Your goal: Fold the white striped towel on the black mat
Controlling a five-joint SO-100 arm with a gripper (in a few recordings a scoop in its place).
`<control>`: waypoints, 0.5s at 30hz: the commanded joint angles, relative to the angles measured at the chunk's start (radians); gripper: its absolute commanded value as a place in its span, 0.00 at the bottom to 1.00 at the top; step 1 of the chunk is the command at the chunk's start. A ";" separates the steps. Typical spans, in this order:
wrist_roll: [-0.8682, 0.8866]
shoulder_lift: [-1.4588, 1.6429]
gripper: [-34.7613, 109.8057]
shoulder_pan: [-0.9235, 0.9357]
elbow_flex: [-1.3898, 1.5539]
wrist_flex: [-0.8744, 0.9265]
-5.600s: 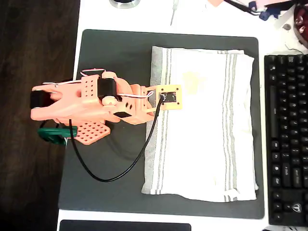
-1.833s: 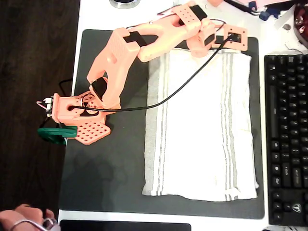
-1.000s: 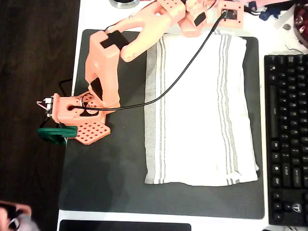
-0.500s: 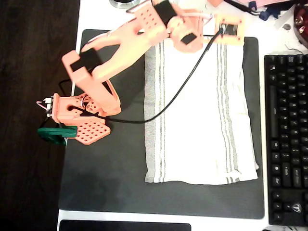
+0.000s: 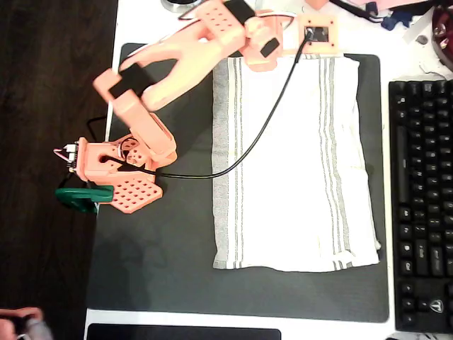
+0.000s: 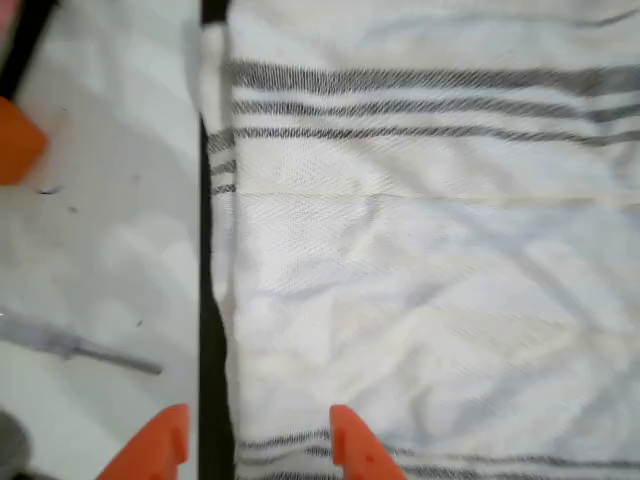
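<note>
Claw [image 6: 255,440] tips are seen at the bottom edge of the wrist view as two orange fingers [image 6: 350,450] held apart, released, with nothing between them but the towel's edge and a strip of dark mat below. One finger is seen over the white bench [image 6: 100,250], the other over the cloth.

In the overhead view, from left to right: a dark floor is seen at the left edge, then the arm's orange base [image 5: 113,173], which is set on the left part of the black mat [image 5: 156,248]. The arm is stretched up and to the right, and its wrist camera plate is placed over the towel's top edge. A black cable [image 5: 241,152] is draped from the base across the cloth to that plate.

The white striped towel [image 5: 297,163] is laid flat and doubled on the right half of the black mat, with grey stripe groups running down near its left and right edges. A black keyboard [image 5: 421,205] is placed on the bench just right of the mat.
</note>
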 commanded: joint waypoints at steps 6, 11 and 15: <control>-0.015 -0.225 0.39 -0.002 -0.117 -0.086; -0.009 -0.330 0.38 -0.002 -0.209 -0.087; 0.003 -0.379 0.38 -0.020 -0.273 -0.084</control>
